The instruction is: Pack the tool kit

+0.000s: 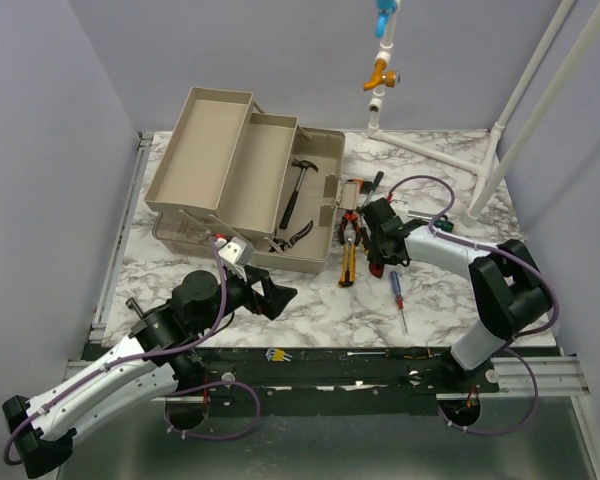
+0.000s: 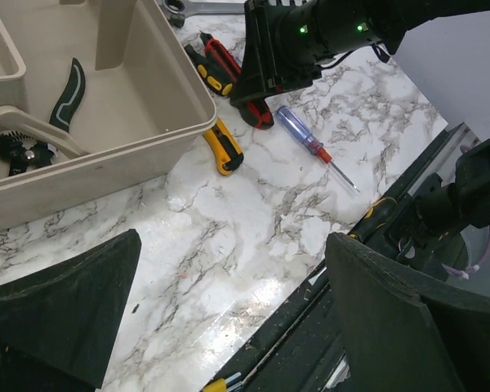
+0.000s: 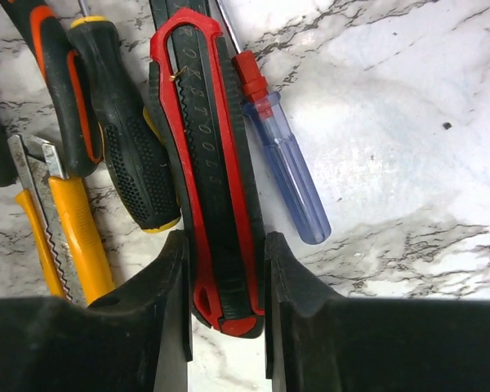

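Note:
The tool kit's beige toolbox (image 1: 212, 150) stands open at the back left, with a hammer (image 1: 298, 190) and pliers (image 1: 295, 237) in its bottom bin. Right of the box, loose tools lie on the marble. My right gripper (image 3: 226, 245) reaches down among them, its jaws pressed against both sides of the red knife (image 3: 204, 163), which lies flat on the table. A blue screwdriver (image 3: 286, 163) lies just right of the knife. My left gripper (image 2: 233, 245) hangs open over bare marble in front of the toolbox (image 2: 147, 139), holding nothing.
A black-and-yellow screwdriver (image 3: 126, 147), a yellow utility knife (image 3: 65, 220) and orange-handled pliers (image 3: 61, 90) lie left of the red knife. A wrench (image 2: 188, 8) lies well to the right of the box. Hex keys (image 1: 273, 353) sit at the table's near edge. White pipe frame (image 1: 500, 130) stands back right.

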